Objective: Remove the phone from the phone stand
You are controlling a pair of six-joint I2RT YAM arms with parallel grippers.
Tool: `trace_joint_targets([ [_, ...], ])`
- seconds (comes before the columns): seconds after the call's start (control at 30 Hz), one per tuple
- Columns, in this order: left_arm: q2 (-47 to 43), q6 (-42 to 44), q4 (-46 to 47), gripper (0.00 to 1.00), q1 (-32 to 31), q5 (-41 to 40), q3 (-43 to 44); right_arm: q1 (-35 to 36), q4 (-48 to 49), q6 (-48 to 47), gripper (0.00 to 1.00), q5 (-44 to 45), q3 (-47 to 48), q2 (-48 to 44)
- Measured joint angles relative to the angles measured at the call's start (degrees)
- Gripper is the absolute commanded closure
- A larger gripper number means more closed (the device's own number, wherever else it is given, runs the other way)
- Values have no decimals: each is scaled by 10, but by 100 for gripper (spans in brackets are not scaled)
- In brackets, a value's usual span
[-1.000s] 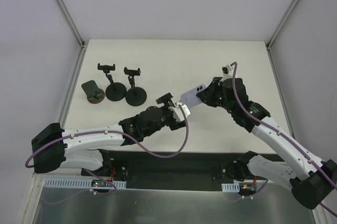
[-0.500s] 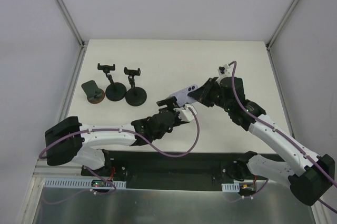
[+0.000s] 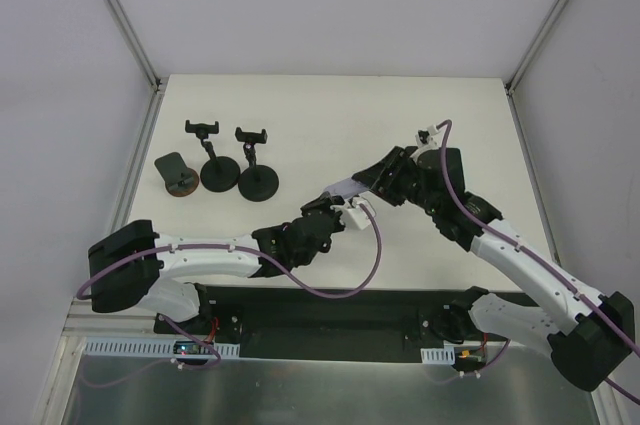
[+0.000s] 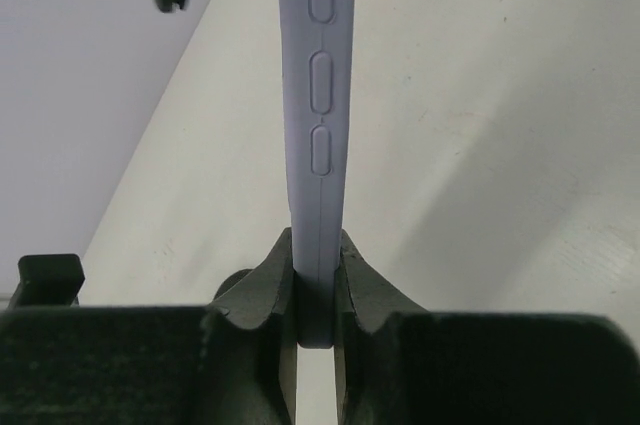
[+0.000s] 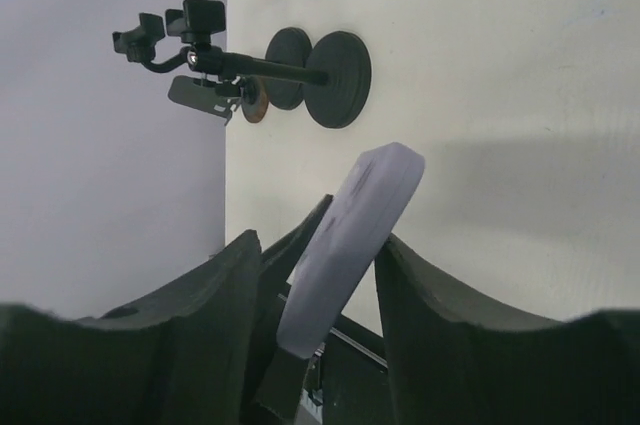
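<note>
The lavender phone [image 3: 345,188] hangs in the air over the middle of the table, between my two grippers. My left gripper [image 3: 333,201] is shut on its lower end; in the left wrist view the phone [image 4: 318,145] stands edge-on, pinched at the left gripper [image 4: 318,245]. My right gripper [image 3: 376,176] is open around the other end. The phone [image 5: 355,235] lies slanted between the spread fingers of the right gripper [image 5: 318,245], with a gap on one side. Two black phone stands [image 3: 205,160] [image 3: 256,173] stand empty at the back left.
A dark tilted holder on an orange-rimmed base [image 3: 177,175] sits left of the two stands. In the right wrist view the stands [image 5: 330,70] show near the table's edge. White walls with metal rails enclose the table.
My left gripper has come in under the phone and shut on its lower end. My right gripper, shut on the phone earlier, has spread its fingers. The phone has tipped more edge-on.
</note>
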Motion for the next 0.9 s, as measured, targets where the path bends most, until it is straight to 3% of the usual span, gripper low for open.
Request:
trace_joint_targets([
  [0.07, 0, -14, -6, 100, 0, 6, 0, 0, 9, -15, 17, 0, -1, -3],
  [0.17, 0, -36, -23, 100, 0, 20, 0, 0, 24, -41, 1, 2, -1, -14],
  [0.4, -31, -119, -59, 100, 16, 84, 0, 3, 31, -123, 4, 23, -1, -46],
  [0.73, -82, -329, -111, 100, 136, 306, 7, 5, 93, -213, 4, 71, -38, -90],
  [0.9, -82, -400, -114, 100, 164, 388, 7, 26, 100, -234, 4, 94, -48, -76],
])
